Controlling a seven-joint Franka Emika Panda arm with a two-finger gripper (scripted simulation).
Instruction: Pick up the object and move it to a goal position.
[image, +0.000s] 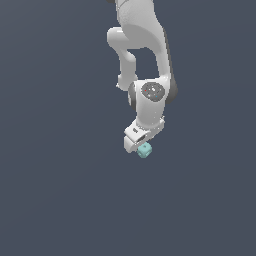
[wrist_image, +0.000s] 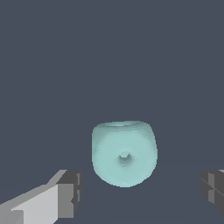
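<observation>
The object, a small pale teal rounded cube (image: 145, 151) with a dimple in each face, lies on the dark grey floor just under the white gripper (image: 139, 147). In the wrist view the cube (wrist_image: 124, 153) sits between the two fingers, with a clear gap on each side. One grey pad (wrist_image: 70, 192) and the other pad (wrist_image: 213, 189) stand wide apart and do not touch the cube. The gripper (wrist_image: 141, 192) is open and empty. In the exterior view the fingertips are mostly hidden by the hand.
The white arm (image: 142, 45) comes down from the top of the exterior view. The plain dark grey floor (image: 60, 190) spreads all around. No goal marker shows.
</observation>
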